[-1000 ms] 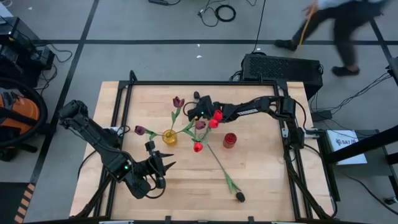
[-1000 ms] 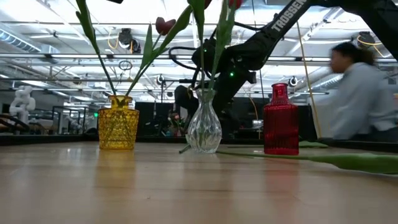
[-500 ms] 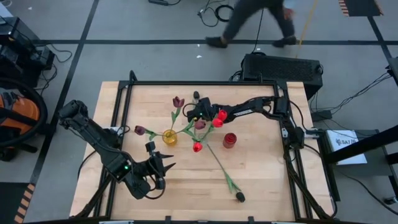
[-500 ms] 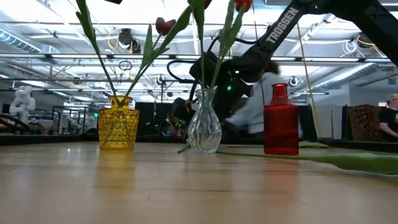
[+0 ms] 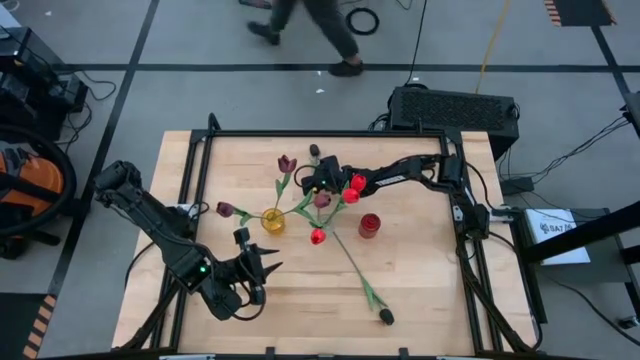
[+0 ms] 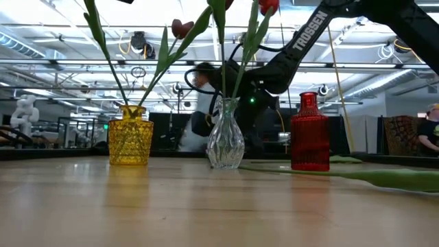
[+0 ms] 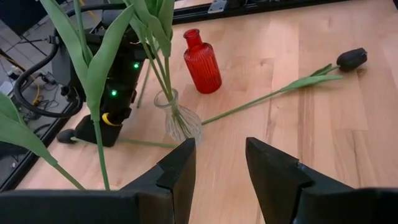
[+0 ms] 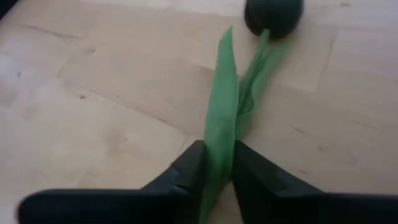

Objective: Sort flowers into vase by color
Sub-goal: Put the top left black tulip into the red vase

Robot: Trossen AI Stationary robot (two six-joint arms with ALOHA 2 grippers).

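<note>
So the right gripper [image 8: 216,155] is sitting low over the far side of the table [image 5: 420,280], just behind the clear vase [image 7: 180,121]. Its fingers are pinching together on the green leaf and stem of a near-black tulip [image 8: 273,15] that's lying flat on the wood. The grip is partway down the stem, not on the head. I'm guessing that's so the head doesn't get crushed and there's loose stem left to poke into a vase neck.

The left gripper [image 7: 217,162] is hanging back at the near left of the table, fingers apart and holding nothing. It looks like it's just waiting and staying out of the way.

Sorting-wise, the yellow vase [image 5: 272,221] is holding maroon tulips [image 5: 287,163] and the clear vase is holding red tulips [image 5: 352,185]. The red bottle vase [image 5: 369,225] is standing empty as far as I can tell, so that's probably where the dark ones are going. A second dark tulip [image 7: 351,59] is lying on the near right of the table, its stem pointing back toward the vases. Looks like it's next in line.
</note>
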